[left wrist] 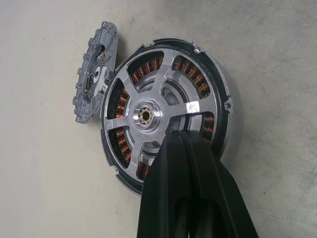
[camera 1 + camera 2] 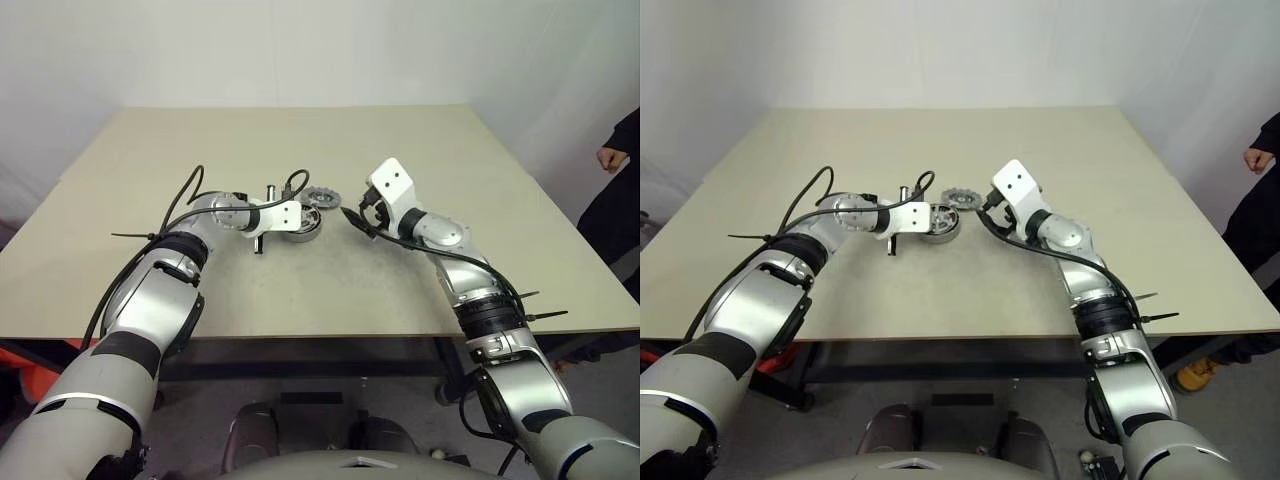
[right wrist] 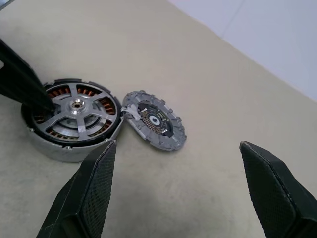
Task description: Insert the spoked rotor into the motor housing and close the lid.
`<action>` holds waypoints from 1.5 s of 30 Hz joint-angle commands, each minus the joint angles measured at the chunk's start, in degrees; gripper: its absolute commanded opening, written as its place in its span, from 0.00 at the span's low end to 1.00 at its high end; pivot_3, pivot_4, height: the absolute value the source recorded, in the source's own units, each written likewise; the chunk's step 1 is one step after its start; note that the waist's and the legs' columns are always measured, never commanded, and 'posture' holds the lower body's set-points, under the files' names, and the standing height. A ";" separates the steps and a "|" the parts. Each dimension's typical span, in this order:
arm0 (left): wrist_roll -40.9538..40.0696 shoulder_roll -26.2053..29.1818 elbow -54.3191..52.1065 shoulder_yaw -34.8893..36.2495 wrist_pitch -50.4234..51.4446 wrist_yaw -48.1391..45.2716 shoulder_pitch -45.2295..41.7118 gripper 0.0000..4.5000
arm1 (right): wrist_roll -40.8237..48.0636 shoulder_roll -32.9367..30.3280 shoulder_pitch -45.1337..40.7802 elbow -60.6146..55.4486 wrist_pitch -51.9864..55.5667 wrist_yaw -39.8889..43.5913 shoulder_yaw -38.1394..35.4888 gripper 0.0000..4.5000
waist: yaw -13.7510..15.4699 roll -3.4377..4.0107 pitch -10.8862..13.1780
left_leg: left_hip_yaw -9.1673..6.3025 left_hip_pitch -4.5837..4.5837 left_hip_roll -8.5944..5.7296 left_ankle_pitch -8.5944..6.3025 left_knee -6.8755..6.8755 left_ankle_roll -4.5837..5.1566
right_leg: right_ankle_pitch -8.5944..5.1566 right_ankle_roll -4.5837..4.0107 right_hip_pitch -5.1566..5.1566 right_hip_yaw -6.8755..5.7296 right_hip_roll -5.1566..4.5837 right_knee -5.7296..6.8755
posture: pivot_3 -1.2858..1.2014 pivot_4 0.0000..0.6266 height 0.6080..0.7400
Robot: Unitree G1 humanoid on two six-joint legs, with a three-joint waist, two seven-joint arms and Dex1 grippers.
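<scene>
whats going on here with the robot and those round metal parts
The shiny silver spoked rotor already sits inside the round motor housing with copper windings. The left gripper, jaws shut, rests its tips on the rotor. The silver-grey notched lid leans against the housing, not yet on. The right gripper hovers open near it.

L arm (image 2: 165,275) bent at elbow, forearm reaching fwd and inward toward centre, wrist angled down; L gripper (image 1: 182,141) shut, black fingers (image 1: 198,183) pressed together, tips pointing down-fwd to the robot's R. R arm (image 2: 480,300) stretched fwd, forearm angled inward to the L, wrist near level; R gripper (image 3: 176,148) wide open, two black fingers (image 3: 91,191) spread well apart, holding nothing, pointing L-fwd. Grippers near each other, not touching
</scene>
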 commanded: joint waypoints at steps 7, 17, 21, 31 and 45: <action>-0.01 2.14 0.61 0.74 -0.55 -0.96 -4.42 0.00 | 0.10 1.03 2.14 -4.48 -1.08 -3.86 -1.17 1.00 | 0.02 -0.04 0.04 | 0.00 -0.01 -0.01 0.00 -0.06 0.00 | 0.00 0.00 -0.01 0.00 0.00 -0.06 | 0.52 0.00 1.00; -1.76 2.08 0.30 1.96 -1.31 -2.30 -3.84 0.00 | 0.04 0.26 0.85 -3.13 -1.47 -3.63 -0.78 1.00 | 0.04 -0.12 0.09 | 0.00 -0.01 -0.02 0.01 -0.18 -0.01 | 0.00 0.00 -0.01 0.00 0.00 -0.16 | 0.52 0.00 1.00; -2.21 2.51 0.22 2.51 -1.04 -3.23 -3.65 0.00 | 0.02 0.59 0.80 -2.91 -1.63 -3.63 -0.51 1.00 | 0.04 -0.13 0.10 | 0.01 -0.01 -0.03 0.01 -0.25 -0.02 | 0.00 0.00 -0.01 -0.01 0.00 -0.20 | 0.52 0.00 1.00; -4.10 2.70 -0.09 4.08 0.56 -7.19 -3.75 0.13 | 0.18 1.15 0.85 -2.63 -1.80 -3.42 -0.47 1.00 | 0.06 -0.14 0.11 | 0.02 0.02 -0.07 0.07 -0.56 -0.11 | 0.00 0.00 -0.01 -0.02 0.00 -0.40 | 0.52 0.00 1.00; -3.33 1.89 -1.20 2.02 -2.99 -18.90 -5.58 0.27 | -0.39 1.76 1.39 -2.62 -2.17 -4.89 -0.61 1.00 | 0.09 -0.15 0.12 | 0.03 -0.03 -0.09 0.09 -0.86 -0.14 | 0.02 0.00 -0.01 -0.08 0.01 -0.77 | 0.52 0.00 1.00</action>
